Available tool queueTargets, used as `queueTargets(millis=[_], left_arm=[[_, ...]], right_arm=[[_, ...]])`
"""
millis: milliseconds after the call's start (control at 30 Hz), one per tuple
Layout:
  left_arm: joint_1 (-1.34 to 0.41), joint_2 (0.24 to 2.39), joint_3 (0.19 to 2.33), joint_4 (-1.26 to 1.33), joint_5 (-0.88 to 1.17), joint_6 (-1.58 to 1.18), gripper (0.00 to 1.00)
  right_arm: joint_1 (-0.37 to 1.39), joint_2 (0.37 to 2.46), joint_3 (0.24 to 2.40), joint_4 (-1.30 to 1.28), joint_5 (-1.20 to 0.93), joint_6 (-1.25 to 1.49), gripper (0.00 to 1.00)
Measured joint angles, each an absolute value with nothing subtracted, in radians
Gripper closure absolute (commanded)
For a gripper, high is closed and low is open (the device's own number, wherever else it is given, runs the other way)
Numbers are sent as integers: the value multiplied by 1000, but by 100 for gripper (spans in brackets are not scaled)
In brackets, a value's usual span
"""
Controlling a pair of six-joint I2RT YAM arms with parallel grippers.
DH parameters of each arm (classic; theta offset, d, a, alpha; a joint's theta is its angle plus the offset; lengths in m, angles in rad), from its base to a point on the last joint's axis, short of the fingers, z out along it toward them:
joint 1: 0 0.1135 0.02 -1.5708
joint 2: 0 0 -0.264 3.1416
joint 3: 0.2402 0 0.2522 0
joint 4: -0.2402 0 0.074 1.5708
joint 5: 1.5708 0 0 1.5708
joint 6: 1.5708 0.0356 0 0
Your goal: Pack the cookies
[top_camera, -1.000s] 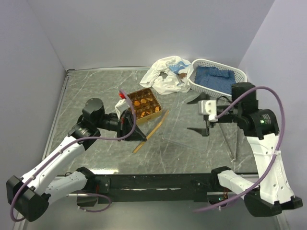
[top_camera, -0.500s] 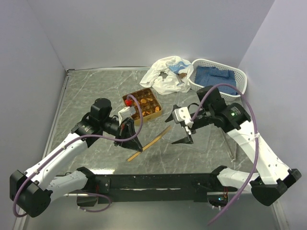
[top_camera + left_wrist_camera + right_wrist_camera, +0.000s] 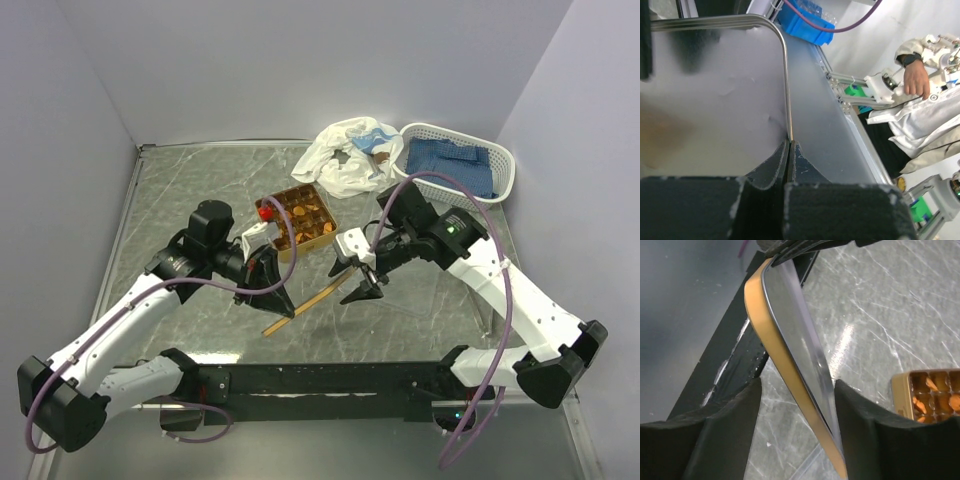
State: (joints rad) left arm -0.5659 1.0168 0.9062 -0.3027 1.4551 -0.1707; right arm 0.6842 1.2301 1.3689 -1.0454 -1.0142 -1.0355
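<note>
Counting down from the big stuff: a left arm (image 3: pixel 120 320) and a right arm (image 3: pixel 525 295), one white basket (image 3: pixel 505 165) holding one blue cloth (image 3: pixel 445 160), one crumpled white bag (image 3: pixel 340 155), one clear lid (image 3: pixel 310 297) with a golden rim, one square golden tin (image 3: pixel 312 240). In its compartments, the cookies (image 3: pixel 300 212): orange-brown rounds, too small from above for a sure tally. Plus one tiny red bit (image 3: pixel 265 212) at the left arm's wrist camera.

All set on a grey marbled tabletop (image 3: pixel 200 190), glossy and streaked, boxed in by plain pale lilac walls (image 3: pixel 300 70) at the back and both sides. Past the pane in the left wrist view, a person in white (image 3: pixel 920 110) and a blue bin (image 3: pixel 805 25).

Now the action! Pinching the lid by its edge with the left end effector (image 3: pixel 275 292), pads pressed together on the rim, lid turned on edge above the tabletop. Straddling the lid's other end with the right end effector (image 3: pixel 355 280), fingers spread wide, rim running between them; cannot tell whether either pad touches. Cookies sitting in the uncovered tin, just behind the left end effector, back and left of the right one, apart from both.
</note>
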Motion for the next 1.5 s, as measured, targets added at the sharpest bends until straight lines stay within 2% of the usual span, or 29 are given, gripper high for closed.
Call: queueTargets(millis=[33, 200, 267, 300, 333, 367, 433, 467, 533, 567, 900, 1167, 1333, 1500], left_arm=[[-566, 1023, 921, -329, 1456, -145, 99], [-566, 1106, 1045, -583, 1467, 121, 98], [-566, 1164, 1113, -744, 1470, 276, 96], [-566, 1197, 1148, -832, 1472, 377, 95], [-566, 1230, 1178, -930, 1472, 473, 94], [-564, 1259, 1198, -1005, 1471, 555, 86], [-559, 1308, 1218, -1121, 1481, 686, 75], [-556, 1319, 1220, -1150, 1485, 728, 65], [-542, 1327, 1219, -1218, 1477, 801, 36], [-533, 1323, 1220, -1240, 1477, 826, 2], [-345, 1199, 1240, -1329, 1478, 908, 4], [-104, 1164, 1264, -1340, 1477, 954, 4], [-18, 1240, 1383, -1349, 1476, 957, 4], [26, 1335, 1587, -1354, 1475, 941, 4]], right_arm=[[690, 1235, 1369, -1048, -1015, -1037, 51], [699, 1246, 1369, -1055, -1023, -1049, 65], [699, 1246, 1369, -1064, -1029, -1061, 78], [699, 1246, 1369, -1070, -1032, -1073, 89], [699, 1246, 1369, -1079, -1035, -1081, 96], [700, 1245, 1369, -1089, -1038, -1089, 100], [705, 1240, 1360, -1111, -1027, -1099, 100], [707, 1234, 1349, -1117, -1026, -1098, 100], [706, 1211, 1322, -1108, -1018, -1094, 100], [701, 1192, 1304, -1102, -1012, -1089, 100], [526, 977, 1203, -1003, -1020, -926, 100], [382, 939, 1188, -850, -967, -651, 100], [318, 950, 1207, -765, -913, -482, 100], [283, 976, 1243, -702, -892, -357, 100]])
